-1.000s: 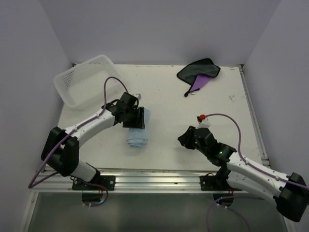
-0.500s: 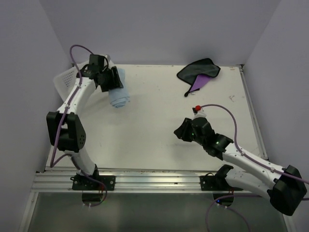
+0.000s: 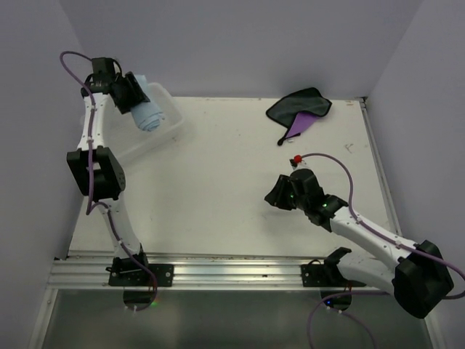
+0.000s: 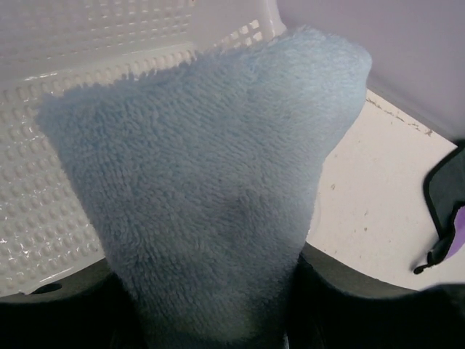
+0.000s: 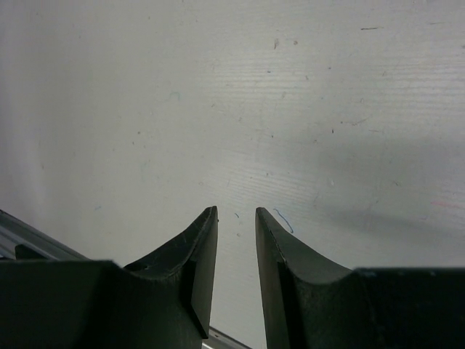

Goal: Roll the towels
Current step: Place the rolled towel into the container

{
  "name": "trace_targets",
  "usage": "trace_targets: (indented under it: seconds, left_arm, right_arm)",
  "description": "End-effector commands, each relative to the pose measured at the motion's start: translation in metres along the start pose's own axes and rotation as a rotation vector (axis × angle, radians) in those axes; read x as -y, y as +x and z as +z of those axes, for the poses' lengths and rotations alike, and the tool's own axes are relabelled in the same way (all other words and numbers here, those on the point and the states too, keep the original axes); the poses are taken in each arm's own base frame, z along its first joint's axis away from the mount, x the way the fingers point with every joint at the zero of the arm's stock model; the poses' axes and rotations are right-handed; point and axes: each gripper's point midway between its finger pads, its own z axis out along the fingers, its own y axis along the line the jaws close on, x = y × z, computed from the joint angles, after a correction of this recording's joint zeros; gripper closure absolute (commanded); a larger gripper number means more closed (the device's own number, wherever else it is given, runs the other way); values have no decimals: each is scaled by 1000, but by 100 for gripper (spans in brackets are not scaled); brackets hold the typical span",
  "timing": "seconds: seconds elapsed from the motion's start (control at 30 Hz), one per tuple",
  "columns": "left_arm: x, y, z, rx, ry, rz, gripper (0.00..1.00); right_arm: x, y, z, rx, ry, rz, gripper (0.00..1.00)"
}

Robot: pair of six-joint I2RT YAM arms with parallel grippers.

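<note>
- White surface (image 3: 218,174): purple towel (image 3: 299,109) lies unrolled at its far edge.
- Left claw (image 3: 133,93) grips the rolled blue towel (image 3: 149,115) over the basket (image 3: 167,132); dropped carelessly, it may unroll.
- Right claw (image 5: 236,218), narrowly open, is empty.

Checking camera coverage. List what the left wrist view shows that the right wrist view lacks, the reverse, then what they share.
Only left wrist: the light blue towel held in the left gripper, the white basket behind it, and an edge of the purple-and-dark towel. Only right wrist: the right gripper, jaws slightly apart, nothing between them. Both: the white table.
</note>
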Motion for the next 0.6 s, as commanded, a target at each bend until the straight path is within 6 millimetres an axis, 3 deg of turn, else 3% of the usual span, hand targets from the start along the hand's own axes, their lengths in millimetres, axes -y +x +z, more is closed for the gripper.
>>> trace_targets:
  seconds: [0.0, 0.3, 0.57]
  left_arm:
    - [-3, -6, 12, 1, 0, -50, 38]
    - [-22, 11, 66, -38, -10, -140, 38]
    - [-24, -4, 85, -1, 15, -197, 38]
  right_arm:
    - [-14, -14, -4, 4, -45, -40, 68]
    - [0, -17, 3, -9, -13, -28, 67]
    - [10, -21, 13, -25, 1, -9, 67]
